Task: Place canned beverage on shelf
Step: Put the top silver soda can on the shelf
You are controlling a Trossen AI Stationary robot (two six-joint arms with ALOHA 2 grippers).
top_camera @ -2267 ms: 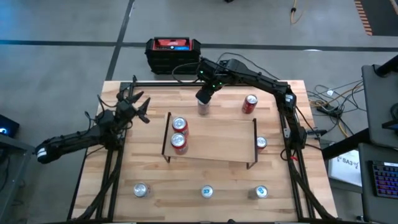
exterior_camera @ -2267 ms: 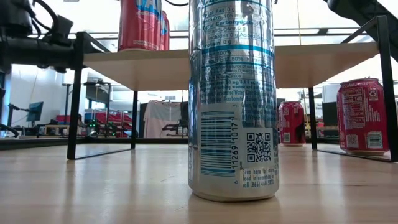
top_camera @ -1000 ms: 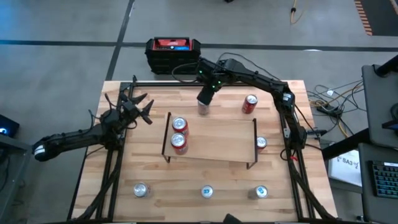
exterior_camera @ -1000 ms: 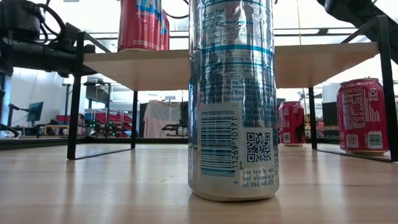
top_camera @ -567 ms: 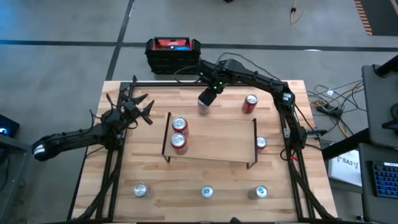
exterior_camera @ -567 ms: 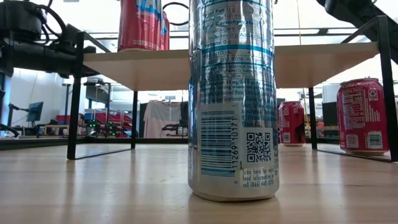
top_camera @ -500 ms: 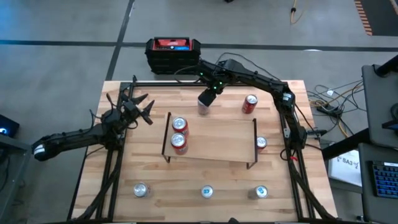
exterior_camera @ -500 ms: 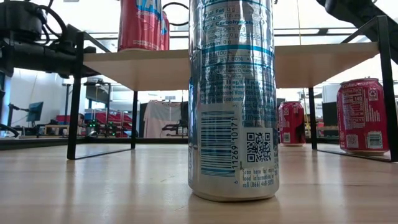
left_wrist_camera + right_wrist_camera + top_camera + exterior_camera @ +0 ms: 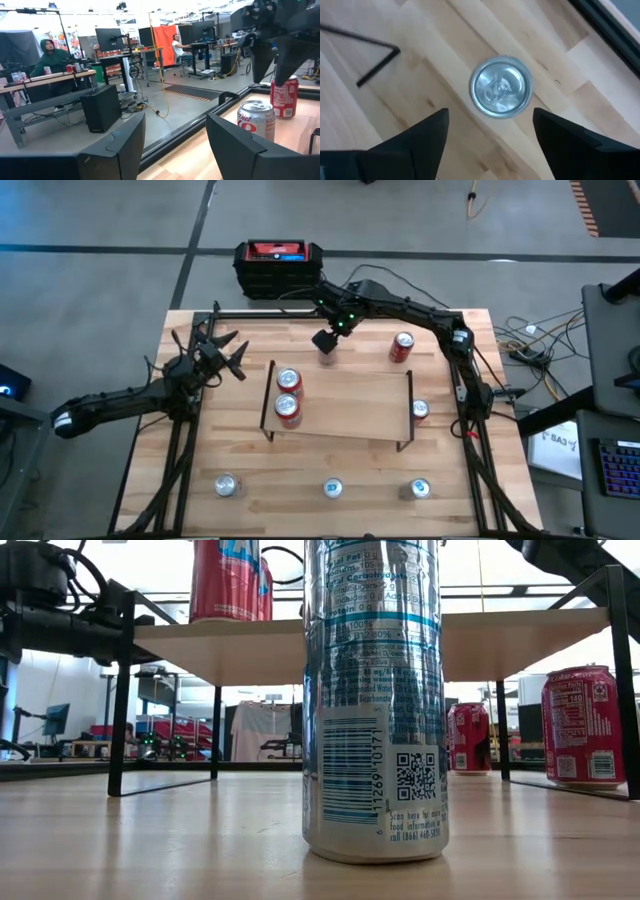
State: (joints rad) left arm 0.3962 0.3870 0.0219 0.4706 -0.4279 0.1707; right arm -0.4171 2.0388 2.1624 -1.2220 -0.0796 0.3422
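A silver canned beverage (image 9: 501, 93) stands upright on the table just behind the shelf (image 9: 345, 408), a light-wood board on thin black legs. My right gripper (image 9: 325, 340) hangs open above this can, pointing steeply down, one finger off to each side of the can's top and clear of it. The left wrist view shows the same can (image 9: 256, 120) under that gripper. Two red cans (image 9: 288, 394) stand on the shelf's left end. My left gripper (image 9: 215, 345) waits open near the table's left edge.
A red can (image 9: 402, 347) stands at the far right and another can (image 9: 419, 409) by the shelf's right end. Three cans (image 9: 332, 488) line the near edge; the middle one fills the low view (image 9: 375, 700). A black-and-red case (image 9: 278, 267) sits beyond the far edge.
My right gripper has turned about its own axis above the silver can, staying over it. The can has kept its place, upright on the table.
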